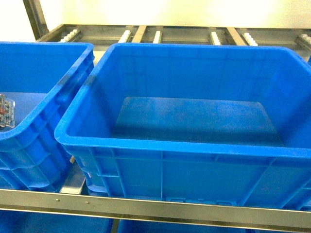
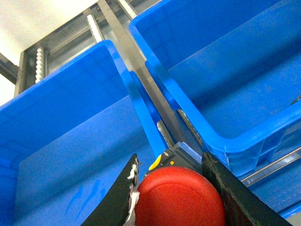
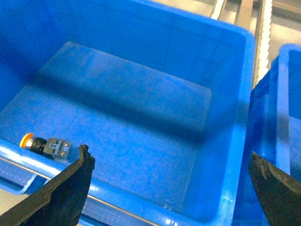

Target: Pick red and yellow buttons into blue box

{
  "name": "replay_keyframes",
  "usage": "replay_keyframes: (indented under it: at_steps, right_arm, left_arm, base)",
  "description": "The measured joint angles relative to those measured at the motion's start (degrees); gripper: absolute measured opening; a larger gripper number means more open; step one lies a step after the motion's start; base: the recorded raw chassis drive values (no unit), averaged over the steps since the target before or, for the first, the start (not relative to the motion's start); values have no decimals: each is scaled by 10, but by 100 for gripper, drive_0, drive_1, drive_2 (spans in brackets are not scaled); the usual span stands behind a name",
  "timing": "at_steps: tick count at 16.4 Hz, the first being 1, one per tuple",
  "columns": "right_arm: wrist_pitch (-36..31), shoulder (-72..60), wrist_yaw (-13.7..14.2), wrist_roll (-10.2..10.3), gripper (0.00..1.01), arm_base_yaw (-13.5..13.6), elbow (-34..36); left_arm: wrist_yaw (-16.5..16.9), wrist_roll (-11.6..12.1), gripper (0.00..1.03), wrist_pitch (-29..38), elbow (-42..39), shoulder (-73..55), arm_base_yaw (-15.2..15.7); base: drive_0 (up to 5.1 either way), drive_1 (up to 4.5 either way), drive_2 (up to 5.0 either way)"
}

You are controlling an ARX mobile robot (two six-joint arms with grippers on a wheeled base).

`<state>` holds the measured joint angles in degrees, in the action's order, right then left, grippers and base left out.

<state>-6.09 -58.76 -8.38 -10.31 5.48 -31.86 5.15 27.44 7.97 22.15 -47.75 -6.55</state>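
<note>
In the left wrist view my left gripper (image 2: 170, 162) is shut on the red button (image 2: 181, 197). Its round red cap fills the gap between the black fingers (image 2: 115, 202), and its dark base with a yellow mark points away. It hangs over the wall between two blue crates. The yellow button (image 3: 28, 140) lies on its side on the floor of a blue box (image 3: 141, 117), close to that box's near-left wall. My right gripper (image 3: 169, 155) stands wide open above that box, holding nothing. The head view shows the big middle blue box (image 1: 160, 145) and neither gripper.
A second blue crate (image 1: 43, 97) stands left of the middle one, with the held red button's clear-and-dark base in front of it. Another crate's rim (image 3: 282, 108) shows at the right. A metal rail (image 1: 146, 206) runs along the front, and roller tracks (image 1: 160, 35) lie behind.
</note>
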Motion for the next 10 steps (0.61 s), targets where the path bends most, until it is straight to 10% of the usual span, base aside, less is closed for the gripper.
replay_keyframes:
  at_steps: [10]
  right_arm:
    - [5, 4, -3, -3, 98, -6, 16]
  left_arm:
    - [50, 56, 33, -11, 151, -134, -36]
  base:
    - [0, 0, 0]
